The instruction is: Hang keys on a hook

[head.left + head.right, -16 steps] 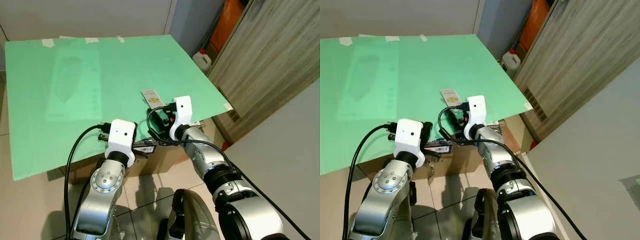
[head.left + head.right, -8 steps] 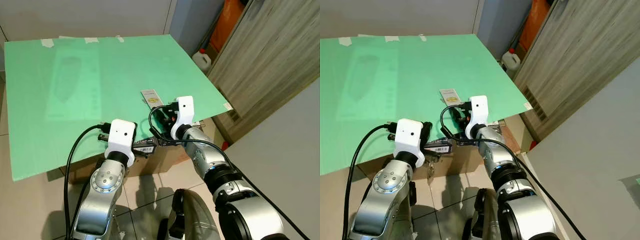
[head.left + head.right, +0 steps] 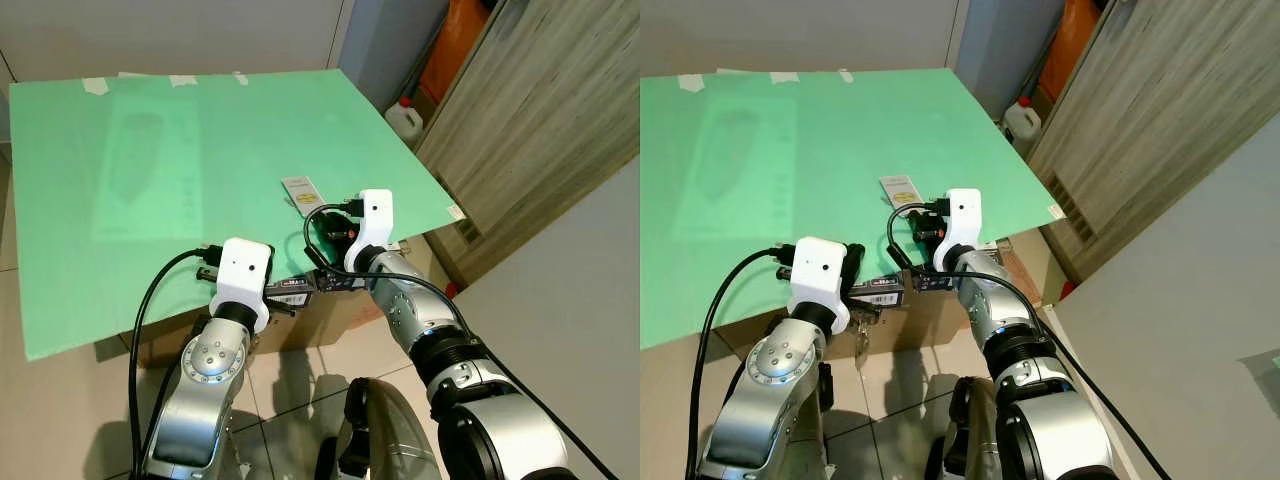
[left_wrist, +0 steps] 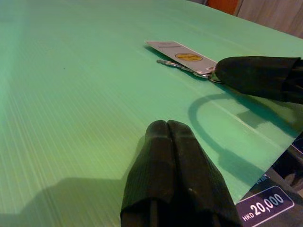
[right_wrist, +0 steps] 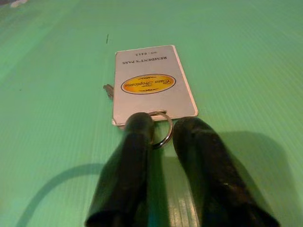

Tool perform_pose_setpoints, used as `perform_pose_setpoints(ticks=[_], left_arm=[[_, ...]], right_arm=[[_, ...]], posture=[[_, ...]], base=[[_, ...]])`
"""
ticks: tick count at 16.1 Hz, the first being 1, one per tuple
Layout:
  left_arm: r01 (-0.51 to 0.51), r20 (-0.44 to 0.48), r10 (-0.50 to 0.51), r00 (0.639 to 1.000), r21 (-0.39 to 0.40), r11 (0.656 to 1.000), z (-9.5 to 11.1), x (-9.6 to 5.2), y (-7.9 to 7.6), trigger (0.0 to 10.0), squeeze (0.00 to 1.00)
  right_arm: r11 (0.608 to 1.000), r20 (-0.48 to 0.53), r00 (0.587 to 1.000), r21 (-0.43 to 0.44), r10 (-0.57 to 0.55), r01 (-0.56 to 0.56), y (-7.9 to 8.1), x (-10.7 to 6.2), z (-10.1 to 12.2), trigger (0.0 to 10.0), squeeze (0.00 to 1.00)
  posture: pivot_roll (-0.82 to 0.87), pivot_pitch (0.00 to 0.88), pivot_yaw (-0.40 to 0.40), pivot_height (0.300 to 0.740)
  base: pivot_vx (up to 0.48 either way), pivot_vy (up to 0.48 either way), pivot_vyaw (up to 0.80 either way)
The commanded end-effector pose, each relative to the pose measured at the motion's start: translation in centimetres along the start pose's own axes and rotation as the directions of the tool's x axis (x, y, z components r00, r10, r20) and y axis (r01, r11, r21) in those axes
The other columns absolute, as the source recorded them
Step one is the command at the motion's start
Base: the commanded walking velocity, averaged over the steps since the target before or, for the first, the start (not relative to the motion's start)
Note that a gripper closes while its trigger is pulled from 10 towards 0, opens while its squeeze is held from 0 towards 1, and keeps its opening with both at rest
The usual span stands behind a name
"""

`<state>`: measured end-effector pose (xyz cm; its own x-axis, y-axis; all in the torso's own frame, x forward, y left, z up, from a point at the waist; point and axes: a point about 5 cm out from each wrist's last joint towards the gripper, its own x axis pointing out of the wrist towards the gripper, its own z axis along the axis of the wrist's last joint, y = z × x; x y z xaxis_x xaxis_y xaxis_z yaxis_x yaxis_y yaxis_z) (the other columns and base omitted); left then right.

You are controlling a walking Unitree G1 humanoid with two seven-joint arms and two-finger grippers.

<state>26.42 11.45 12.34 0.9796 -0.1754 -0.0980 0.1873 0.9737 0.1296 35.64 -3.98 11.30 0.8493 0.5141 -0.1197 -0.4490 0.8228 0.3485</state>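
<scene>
A broad green tabletop (image 3: 180, 160) is spread across the scene, its surface matte and finely ribbed like corrugated plastic sheet, with strips of pale tape at its far edge. To the right a wood-grain cabinet (image 3: 540, 130) is seen, and a white plastic jug (image 3: 404, 122) stands on the floor beside it. Brown cardboard boxes (image 3: 330, 315) are tucked under the near edge of the tabletop, over pale floor tiles.

The keys (image 5: 150, 85) are found lying flat on the green sheet near its right-hand edge: a rectangular white pass card with a yellow oval emblem, a thin metal ring at its near edge, and a key blade peeking out from beneath the card.

The right tool (image 5: 163, 135) is set down at the ring, its two rounded black fingers (image 5: 203, 156) parted a little, the ring lying between them and touched by one fingertip; nothing is gripped yet. The left tool (image 4: 168, 135) is held low over the tabletop's near edge, well apart from the card, its fingers pressed fully together and empty.
</scene>
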Motion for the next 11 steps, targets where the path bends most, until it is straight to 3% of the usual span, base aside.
perform_pose_setpoints(ticks=[1, 9, 11], left_arm=[[0.029, -0.027, -0.03, 0.999, -0.009, 1.0, -0.5, 0.4, -0.6, 10.0, 0.0], [0.079, 0.025, -0.079, 0.997, 0.009, 0.997, 0.4, 2.7, -1.0, 10.0, 0.0], [0.092, 0.033, -0.093, 0.995, 0.012, 0.996, 0.5, 3.2, -1.3, 10.0, 0.0]], right_arm=[[1.0, 0.012, 1.0, -0.025, 0.013, -0.012, 0.6, 0.0, -0.2, 0.0, 0.0], [0.991, 0.105, 0.994, -0.134, 0.015, -0.001, -0.8, -0.5, 2.6, 0.0, 0.0], [0.979, 0.143, 0.989, -0.203, 0.025, 0.004, -1.0, -0.7, 3.6, 0.0, 0.0]], posture=[[0.21, 0.127, -0.199, 0.602], [0.16, 0.015, -0.177, 0.602], [0.14, 0.0, -0.171, 0.602]], base=[[0.0, 0.0, 0.0], [0.0, 0.0, 0.0], [0.0, 0.0, 0.0]])
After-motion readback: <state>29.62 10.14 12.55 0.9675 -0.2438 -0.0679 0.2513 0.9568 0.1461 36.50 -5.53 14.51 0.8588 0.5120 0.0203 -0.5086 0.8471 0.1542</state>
